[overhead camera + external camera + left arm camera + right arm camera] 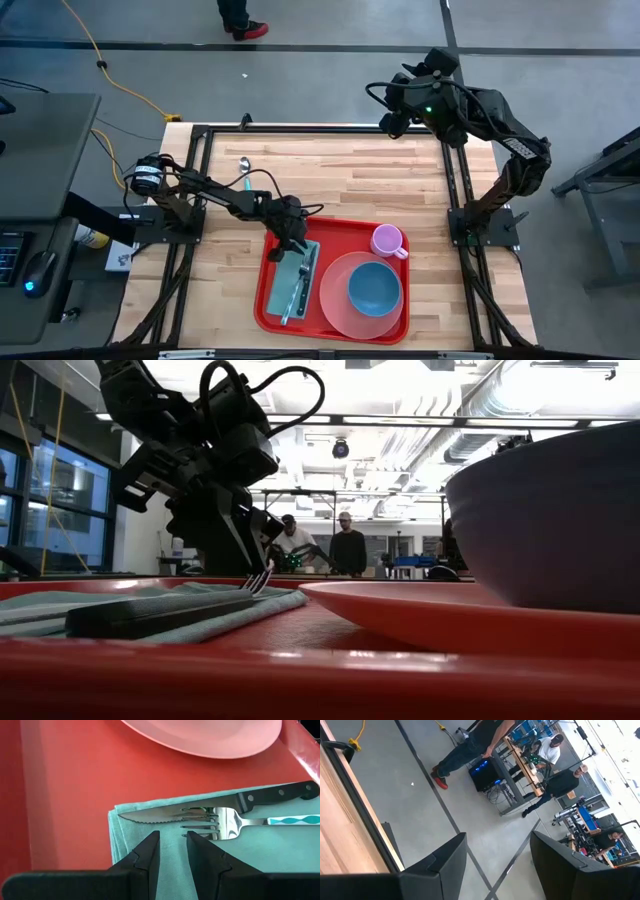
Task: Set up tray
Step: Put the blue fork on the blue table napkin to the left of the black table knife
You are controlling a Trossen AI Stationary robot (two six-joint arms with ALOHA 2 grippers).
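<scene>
The red tray [262,305] lies at the table's near middle. On its left part a teal napkin [284,272] carries a black-handled knife [200,807] and a fork [227,822], side by side. A pink plate [335,300] with a blue bowl [374,287] fills the tray's right part, and a pink cup [388,241] stands at its far right corner. My left gripper [172,845] slants down over the napkin's far end, open, with nothing between its fingers. My right gripper [497,845] is open, raised high beyond the table's far right corner. My left gripper has its fingertips [150,842] just over the napkin's far end [172,832], slanting down from the far left. One tip stands right beside the fork's tines [200,826]. Whether the tips touch the napkin or the fork, I cannot tell.
A spoon [243,170] lies on the bare wood at the far left of the table. People stand in the room beyond the far edge. Bare wood runs between the tray and the far edge.
</scene>
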